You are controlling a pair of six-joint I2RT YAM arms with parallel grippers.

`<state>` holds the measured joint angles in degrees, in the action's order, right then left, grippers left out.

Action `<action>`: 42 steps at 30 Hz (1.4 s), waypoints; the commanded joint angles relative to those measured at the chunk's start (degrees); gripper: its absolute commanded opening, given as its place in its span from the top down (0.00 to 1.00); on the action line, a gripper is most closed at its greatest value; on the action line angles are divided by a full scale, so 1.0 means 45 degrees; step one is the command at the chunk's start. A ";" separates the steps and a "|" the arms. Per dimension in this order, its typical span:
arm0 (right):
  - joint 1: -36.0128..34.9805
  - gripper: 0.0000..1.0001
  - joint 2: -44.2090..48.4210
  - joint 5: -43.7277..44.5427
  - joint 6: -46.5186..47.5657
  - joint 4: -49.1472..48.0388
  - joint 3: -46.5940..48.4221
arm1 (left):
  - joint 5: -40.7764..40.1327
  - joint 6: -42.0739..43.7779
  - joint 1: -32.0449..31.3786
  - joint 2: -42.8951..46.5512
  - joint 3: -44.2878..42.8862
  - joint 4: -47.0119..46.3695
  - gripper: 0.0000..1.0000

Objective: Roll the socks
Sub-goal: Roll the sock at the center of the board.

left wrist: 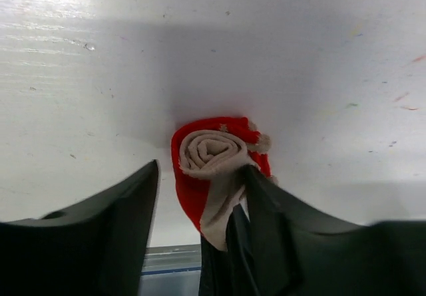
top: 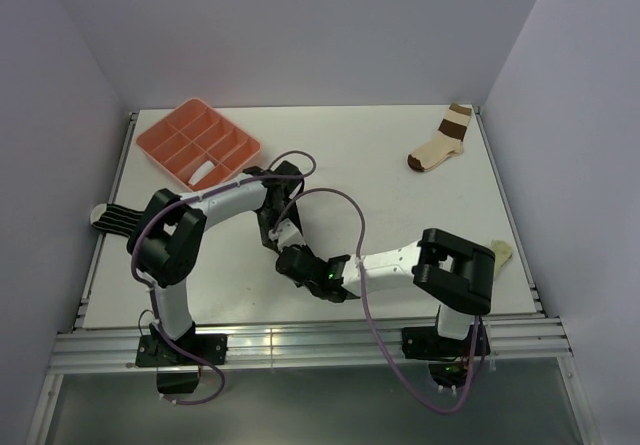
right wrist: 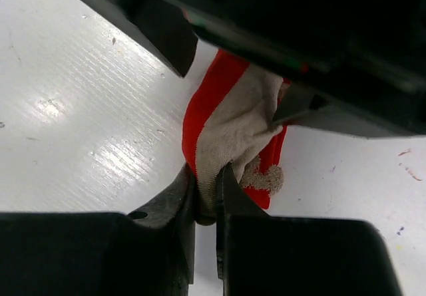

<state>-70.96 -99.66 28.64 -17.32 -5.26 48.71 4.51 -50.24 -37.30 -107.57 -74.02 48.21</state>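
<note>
**A:** Top view, left to right. Striped sock (top: 118, 217) lies flat at the left edge of the table (top: 380, 165), beside the left arm's elbow. Orange tray (top: 160, 137) back left. Both wrists meet at centre. Cream sock (top: 440, 145) back right, pale lump (top: 500, 255) at the right edge. The sock in hand is hidden under the wrists from up here.

**B:** The wrist cameras have it. Tan-and-red sock (left wrist: 212, 151), mid-table, is wound into a spiral with red outermost. A loose tan tail runs down from the coil.

**A:** Left gripper (left wrist: 202, 171)?

**B:** Jaws well apart, straddling the roll. One finger looks to be against the roll's side and the other is clear of it. It is clamped on nothing.

**A:** Right gripper (right wrist: 206, 176)?

**B:** Nearly closed, pinching a tan fold at the sock's edge. Both wrist views show that pinch. Only the left wrist view shows the spiral end-on.

**A:** Handling?

**B:** My judgement is a light, soft, limp knit. It should compress without damage and is not slippery, but the coil will likely spring loose if let go. Best hold is across the full thickness of the roll, or on the free tail. A pinch on one outer layer would peel it open.
</note>
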 commanded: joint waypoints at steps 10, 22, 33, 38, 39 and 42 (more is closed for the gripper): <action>0.2582 1.00 0.0895 -0.6303 -0.1715 -0.2287 -0.2698 | -0.0727 -0.2447 0.1490 0.4584 0.1715 -0.2819 0.30; 0.4849 1.00 -0.0001 -1.1518 -0.3473 -0.5334 -0.4027 | 0.1165 -0.4305 0.1648 0.8649 0.8848 -0.8540 0.35; 0.5846 1.00 -0.1251 -1.3611 -0.4958 -0.7461 -0.4729 | 0.1009 -0.4773 0.0419 0.7539 1.0471 -1.1942 0.32; 0.6256 1.00 -0.1779 -1.3904 -0.5700 -0.8284 -0.5042 | 0.0736 -0.5221 0.0028 0.6834 1.0745 -1.2118 0.34; 0.6334 1.00 -0.1973 -1.4078 -0.5972 -0.8633 -0.5139 | 0.0697 -0.5300 -0.0070 0.6815 1.0900 -1.2157 0.35; 0.6647 1.00 -0.2305 -1.4255 -0.6461 -0.9142 -0.5277 | 0.0424 -0.5515 -0.0168 0.6931 1.1251 -1.2372 0.34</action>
<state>-41.95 -106.10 -35.03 -43.79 -52.64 28.14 7.90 -73.28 -37.21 -76.40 -25.43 -5.32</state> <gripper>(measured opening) 0.220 0.656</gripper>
